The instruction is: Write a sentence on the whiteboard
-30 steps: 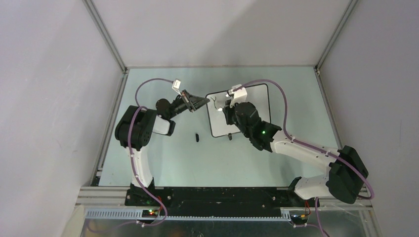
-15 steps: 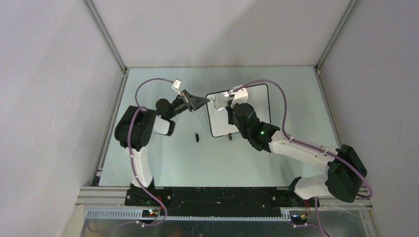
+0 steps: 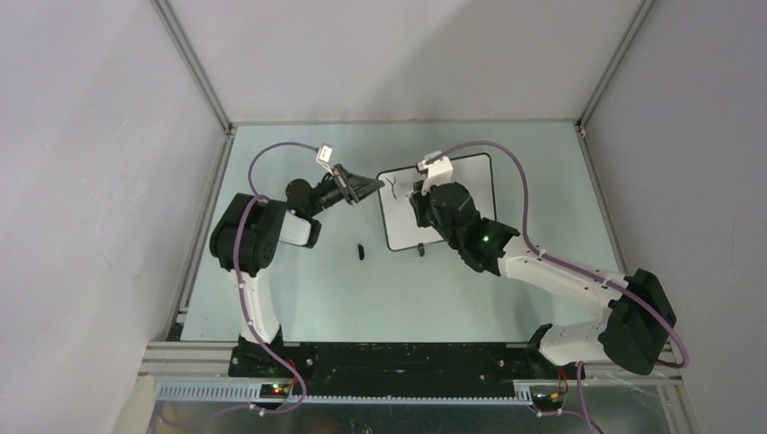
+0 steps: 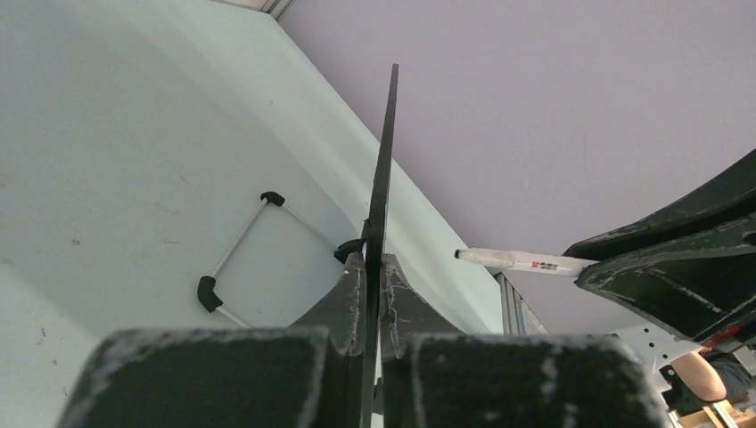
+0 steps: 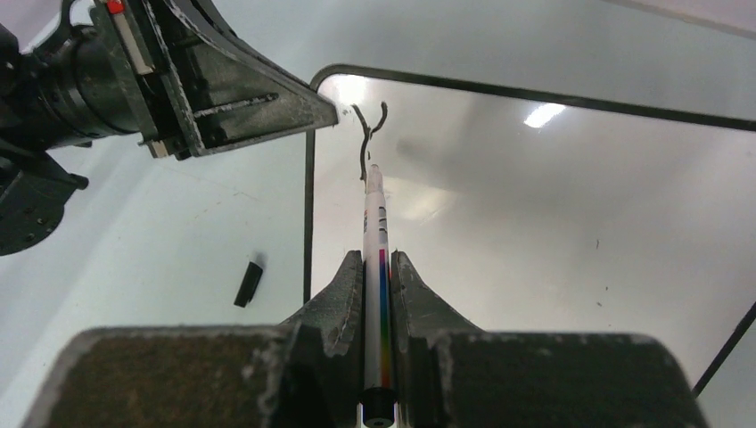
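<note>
The small glossy white rectangular whiteboard with a thin black frame and rounded corners point(image 3: 479, 181) sits on the pale green table point(image 3: 298, 298) toward the far middle, between the two arms. A small black foot point(image 3: 421, 250) shows at its near edge. The left gripper point(image 3: 373, 185) reaches in from the left with its black fingers pressed together on the board's left edge. In the left wrist view the board point(image 4: 383, 169) appears edge-on as a thin dark line rising from between the closed fingertips of this gripper point(image 4: 373, 267), and a thin wire stand with black end caps point(image 4: 236, 263) shows on the side facing the table. The right gripper point(image 3: 418, 194) hangs over the board's left part, its jaws pinching a slim white marker with a rainbow stripe along its barrel point(image 5: 374, 223). The barrel lies straight along the gap between the fingertips of that gripper point(image 5: 378, 263), and its tip hovers over the white surface point(image 5: 535, 223) near the far left corner. Of the sentence point(image 5: 368, 134), only a thin black forked stroke like a "Y" is on the board, just ahead of the tip. A small black cap point(image 3: 360, 251) lies on the table just left of the board's near left corner, apart from both grippers.
</note>
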Controlling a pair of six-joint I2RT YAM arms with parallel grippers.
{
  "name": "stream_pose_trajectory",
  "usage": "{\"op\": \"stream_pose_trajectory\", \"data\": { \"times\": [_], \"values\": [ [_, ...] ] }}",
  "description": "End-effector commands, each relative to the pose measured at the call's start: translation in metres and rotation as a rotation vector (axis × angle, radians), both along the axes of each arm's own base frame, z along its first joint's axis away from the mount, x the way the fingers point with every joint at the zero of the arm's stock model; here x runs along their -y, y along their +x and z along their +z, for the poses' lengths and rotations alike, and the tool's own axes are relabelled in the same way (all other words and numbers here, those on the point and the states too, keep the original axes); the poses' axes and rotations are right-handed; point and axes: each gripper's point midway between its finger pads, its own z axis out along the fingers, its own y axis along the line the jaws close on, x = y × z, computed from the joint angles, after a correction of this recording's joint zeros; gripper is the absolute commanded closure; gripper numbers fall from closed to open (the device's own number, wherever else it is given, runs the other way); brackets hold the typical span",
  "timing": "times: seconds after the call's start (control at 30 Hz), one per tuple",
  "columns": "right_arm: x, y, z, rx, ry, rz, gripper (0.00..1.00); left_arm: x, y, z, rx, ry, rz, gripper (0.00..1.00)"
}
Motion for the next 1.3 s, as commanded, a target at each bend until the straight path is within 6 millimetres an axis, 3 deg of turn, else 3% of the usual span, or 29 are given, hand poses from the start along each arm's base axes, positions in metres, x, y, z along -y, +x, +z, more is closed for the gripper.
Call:
{"op": "stream_pose_trajectory", "data": {
  "times": [0.0,0.17,0.53,1.27],
  "values": [
    [-0.002,0.000,0.033,-0.006,0.012,0.016,1.00,0.006,0.000,0.014,0.060,-0.001,-0.029,1.00],
    [0.006,0.001,0.035,-0.035,-0.028,-0.011,1.00,0.006,0.000,0.015,0.063,0.000,-0.033,1.00],
    [-0.009,0.007,0.025,-0.094,-0.092,0.015,1.00,0.006,-0.001,0.015,0.058,0.001,-0.033,1.00],
    [-0.015,0.023,0.017,-0.109,-0.162,-0.020,1.00,0.006,-0.002,0.018,0.062,-0.005,-0.035,1.00]
  ]
}}
